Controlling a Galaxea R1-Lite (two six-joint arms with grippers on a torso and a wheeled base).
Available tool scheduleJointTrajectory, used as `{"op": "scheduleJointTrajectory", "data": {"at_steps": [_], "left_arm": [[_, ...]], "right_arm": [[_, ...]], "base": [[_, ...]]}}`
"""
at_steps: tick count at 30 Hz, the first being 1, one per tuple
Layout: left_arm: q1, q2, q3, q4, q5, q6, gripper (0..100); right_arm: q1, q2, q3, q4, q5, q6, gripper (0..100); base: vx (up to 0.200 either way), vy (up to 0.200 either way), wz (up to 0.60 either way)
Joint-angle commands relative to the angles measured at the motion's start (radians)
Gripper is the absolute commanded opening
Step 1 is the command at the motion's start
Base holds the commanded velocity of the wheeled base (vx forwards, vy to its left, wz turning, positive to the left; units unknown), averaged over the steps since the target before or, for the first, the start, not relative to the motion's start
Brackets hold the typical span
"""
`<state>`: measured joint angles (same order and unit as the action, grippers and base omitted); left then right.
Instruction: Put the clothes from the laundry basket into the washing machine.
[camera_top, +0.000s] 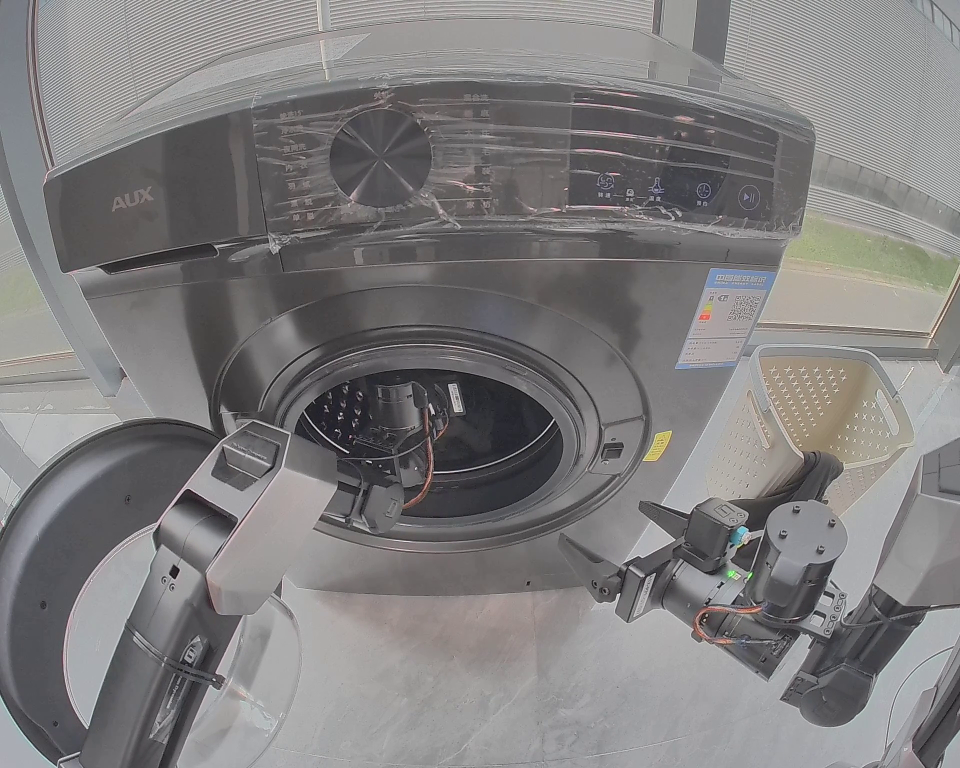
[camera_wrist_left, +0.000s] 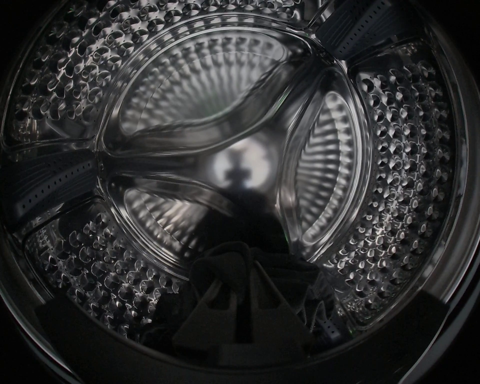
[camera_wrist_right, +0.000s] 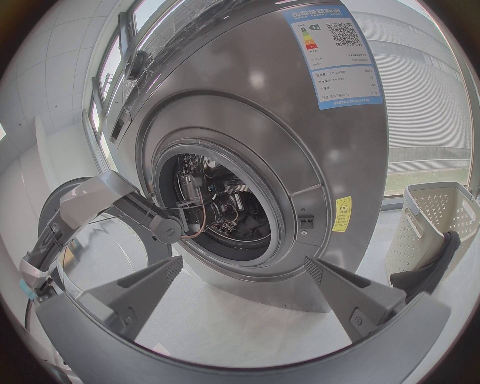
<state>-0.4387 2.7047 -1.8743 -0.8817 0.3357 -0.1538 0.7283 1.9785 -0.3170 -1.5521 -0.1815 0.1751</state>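
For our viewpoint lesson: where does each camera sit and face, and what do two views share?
Head: facing down at the washing machine; both arms show.
Left wrist: inside the drum, facing its back; left gripper shows.
Right wrist: outside, facing the machine's front; open right gripper shows.
Head and right wrist share the laundry basket.

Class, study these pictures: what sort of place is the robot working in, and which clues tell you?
Likely a laundry corner: a front-loading washing machine with its door open, a laundry basket beside it with dark clothes over its rim, and large windows behind.
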Motion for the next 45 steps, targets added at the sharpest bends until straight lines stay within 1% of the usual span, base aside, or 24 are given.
{"op": "scheduleJointTrajectory", "data": {"at_steps": [1,7,8,14,18,19,20,22,26,29,31,33,34,36,37,38,40,42,43,45], "left_arm": [[0.012,0.061,-0.059,0.003,0.003,0.01,0],[0.018,0.061,-0.043,-0.005,0.003,0.01,0],[0.018,0.061,-0.04,-0.005,0.003,0.01,100],[0.012,0.047,-0.029,-0.003,0.005,0.003,100],[-0.028,-0.089,0.204,-0.002,-0.001,0.0,100],[-0.029,-0.098,0.216,-0.002,-0.003,-0.001,100],[-0.044,-0.135,0.274,-0.006,-0.006,-0.001,100],[-0.061,-0.164,0.325,-0.023,-0.004,-0.001,100],[-0.092,-0.261,0.478,-0.039,-0.015,0.0,100],[-0.115,-0.289,0.553,-0.066,-0.014,0.0,100],[-0.124,-0.312,0.619,-0.102,-0.015,0.007,100],[-0.133,-0.327,0.658,-0.114,-0.015,0.008,100],[-0.147,-0.342,0.699,-0.123,-0.017,0.008,100],[-0.164,-0.37,0.742,-0.137,-0.017,0.003,100],[-0.164,-0.37,0.742,-0.137,-0.017,0.003,100],[-0.187,-0.395,0.785,-0.149,-0.015,0.0,100],[-0.212,-0.416,0.828,-0.163,-0.015,-0.003,100],[-0.219,-0.425,0.848,-0.168,-0.015,-0.003,100],[-0.233,-0.454,0.905,-0.181,-0.015,-0.004,100],[-0.242,-0.479,0.946,-0.206,-0.015,-0.004,100]], "right_arm": [[0.0,-0.003,0.003,0.0,0.0,0.0,100],[0.0,-0.001,0.003,0.0,0.0,0.0,100],[0.0,-0.001,0.004,0.0,0.002,0.0,100],[0.0,-0.003,0.004,0.0,0.002,0.0,100],[0.0,-0.004,0.004,0.0,0.002,0.0,100],[0.0,-0.004,0.004,0.0,0.002,0.0,100],[0.0,-0.004,0.004,0.0,0.002,0.0,100],[0.002,-0.003,0.006,0.0,0.002,0.0,100],[0.003,-0.01,0.006,0.0,0.002,0.001,100],[0.002,-0.024,0.007,0.0,0.0,0.001,100],[0.002,-0.026,0.009,0.0,0.0,0.001,100],[0.003,-0.026,0.009,0.0,0.0,0.001,100],[0.003,-0.026,0.009,0.0,0.0,0.001,100],[0.003,-0.026,0.01,0.0,0.0,0.001,100],[0.003,-0.026,0.01,0.0,0.0,0.001,100],[0.003,-0.027,0.01,0.001,-0.001,0.003,100],[0.003,-0.027,0.012,0.001,-0.003,0.004,100],[0.003,-0.027,0.012,0.001,-0.003,0.004,100],[0.003,-0.027,0.016,0.001,-0.004,0.006,100],[0.003,-0.03,0.032,0.001,-0.004,0.004,100]], "base": [[0.0,0.0,0.0],[0.0,0.0,0.0],[0.0,0.0,0.0],[0.0,0.0,0.0],[0.0,0.0,0.0],[0.0,0.0,0.0],[0.0,0.0,0.0],[0.0,0.0,0.0],[0.0,0.0,0.0],[0.0,0.0,0.0],[0.0,0.0,0.0],[0.0,0.0,0.0],[0.0,0.0,0.0],[0.0,0.0,0.0],[0.0,0.0,0.0],[0.0,0.0,0.0],[0.0,0.0,0.0],[0.0,0.0,0.0],[0.0,0.0,0.0],[0.0,0.0,0.0]]}}
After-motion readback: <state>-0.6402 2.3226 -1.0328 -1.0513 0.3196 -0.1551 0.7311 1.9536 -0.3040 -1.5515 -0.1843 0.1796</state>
